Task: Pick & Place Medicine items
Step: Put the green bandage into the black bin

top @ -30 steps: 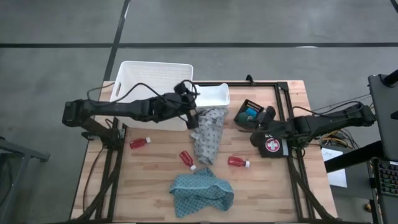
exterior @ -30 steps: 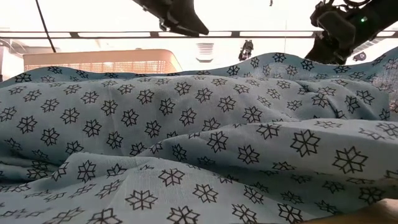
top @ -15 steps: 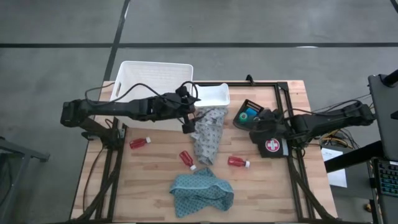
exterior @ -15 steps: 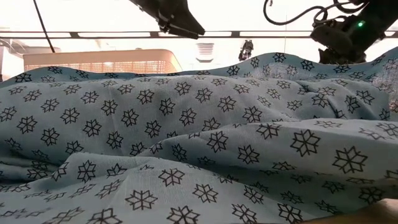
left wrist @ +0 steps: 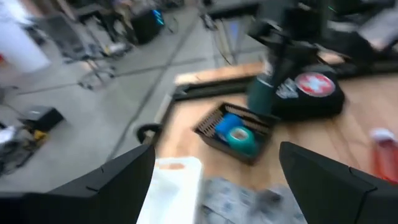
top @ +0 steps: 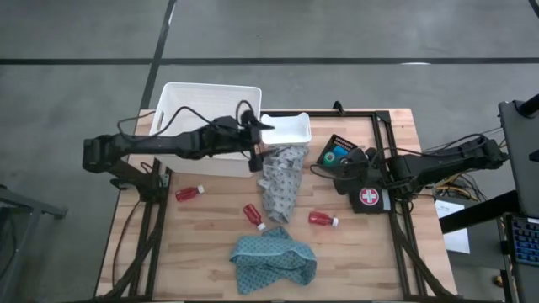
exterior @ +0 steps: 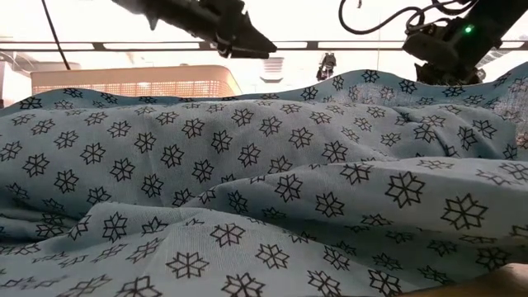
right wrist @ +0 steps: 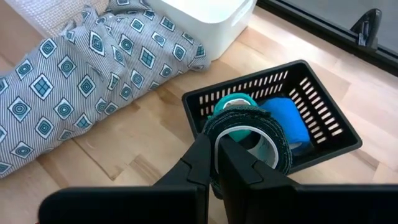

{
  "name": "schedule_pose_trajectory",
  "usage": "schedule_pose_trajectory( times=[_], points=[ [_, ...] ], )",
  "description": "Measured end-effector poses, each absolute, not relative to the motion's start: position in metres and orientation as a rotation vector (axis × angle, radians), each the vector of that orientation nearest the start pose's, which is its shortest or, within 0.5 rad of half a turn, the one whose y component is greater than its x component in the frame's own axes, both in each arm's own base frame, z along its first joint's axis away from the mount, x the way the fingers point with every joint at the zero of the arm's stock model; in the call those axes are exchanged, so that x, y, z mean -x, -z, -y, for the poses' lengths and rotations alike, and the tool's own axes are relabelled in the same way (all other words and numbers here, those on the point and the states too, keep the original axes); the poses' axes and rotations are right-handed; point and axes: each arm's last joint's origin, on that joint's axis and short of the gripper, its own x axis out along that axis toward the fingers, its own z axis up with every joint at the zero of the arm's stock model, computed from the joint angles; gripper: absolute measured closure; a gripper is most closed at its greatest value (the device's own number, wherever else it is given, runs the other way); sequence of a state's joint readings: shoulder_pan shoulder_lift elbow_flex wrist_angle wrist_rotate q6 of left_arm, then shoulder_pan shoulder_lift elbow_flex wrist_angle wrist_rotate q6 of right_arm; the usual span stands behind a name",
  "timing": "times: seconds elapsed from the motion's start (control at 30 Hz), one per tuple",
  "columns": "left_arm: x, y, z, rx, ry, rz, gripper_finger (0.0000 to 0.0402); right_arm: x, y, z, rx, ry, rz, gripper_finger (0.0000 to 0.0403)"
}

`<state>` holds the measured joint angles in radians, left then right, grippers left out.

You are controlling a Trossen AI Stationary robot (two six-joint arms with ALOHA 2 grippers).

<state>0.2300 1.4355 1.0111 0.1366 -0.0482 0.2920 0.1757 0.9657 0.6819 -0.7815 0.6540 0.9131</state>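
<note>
My wooden table (top: pixel 202 244) carries three red bottles (top: pixel 189 193) (top: pixel 253 215) (top: pixel 322 220), a grey patterned cloth (top: pixel 280 181), a crumpled teal cloth (top: pixel 274 261), a black mesh basket (top: pixel 338 152), a white tray (top: pixel 286 127), and a black first-aid pouch (top: pixel 369 198).

Overall light: even, soft, bright from overhead; shadows faint.
Low view: background washed out white behind the teal cloth (exterior: pixel 264 190).
Left wrist view: heavy motion blur throughout.
Right wrist view: sharp on the black basket (right wrist: pixel 314 106); near fingers (right wrist: pixel 202 165) slightly soft.
</note>
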Motion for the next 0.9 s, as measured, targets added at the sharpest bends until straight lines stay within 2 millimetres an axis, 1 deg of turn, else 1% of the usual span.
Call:
schedule_pose_trajectory(
  times=[0.07,0.13,0.4,0.9],
  points=[
    [-0.3127,-0.2892,-0.0812,-0.248,-0.262,-0.299,0.0055,-0.1659,-0.2297,-0.0116,-0.403,0.826,-0.687,0.0390],
    [-0.3105,-0.2877,-0.0825,-0.235,-0.269,-0.302,0.0055,-0.1649,-0.2286,-0.0114,-0.416,0.838,-0.688,0.0390],
    [-0.3070,-0.2943,-0.0778,-0.237,-0.257,-0.294,0.0055,-0.1635,-0.2266,-0.0113,-0.437,0.856,-0.697,0.0390],
    [-0.3068,-0.2904,-0.0773,-0.231,-0.254,-0.310,0.0055,-0.1634,-0.2262,-0.0114,-0.443,0.856,-0.698,0.0390]
  ],
)
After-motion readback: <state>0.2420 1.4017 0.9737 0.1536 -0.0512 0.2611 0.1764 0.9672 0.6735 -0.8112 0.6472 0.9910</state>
